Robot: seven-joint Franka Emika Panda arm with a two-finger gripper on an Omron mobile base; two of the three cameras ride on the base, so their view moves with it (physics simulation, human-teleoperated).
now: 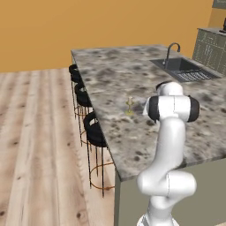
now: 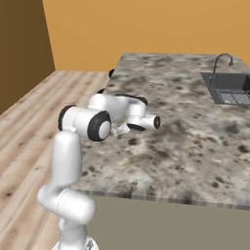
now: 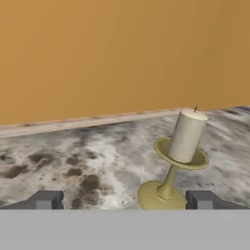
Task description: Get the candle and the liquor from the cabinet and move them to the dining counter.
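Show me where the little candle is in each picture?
Left base view: candle stands mid-picture on the dining counter, left of the arm.
Right base view: I cannot make it out.
Hand view: candle right of centre, close ahead.
Shared landmark: the orange wall behind the counter.

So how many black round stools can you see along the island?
3, lined up along the left edge of the mottled grey-brown marble island in the left base view: nearest, middle, farthest. More may be hidden behind the counter's far end.
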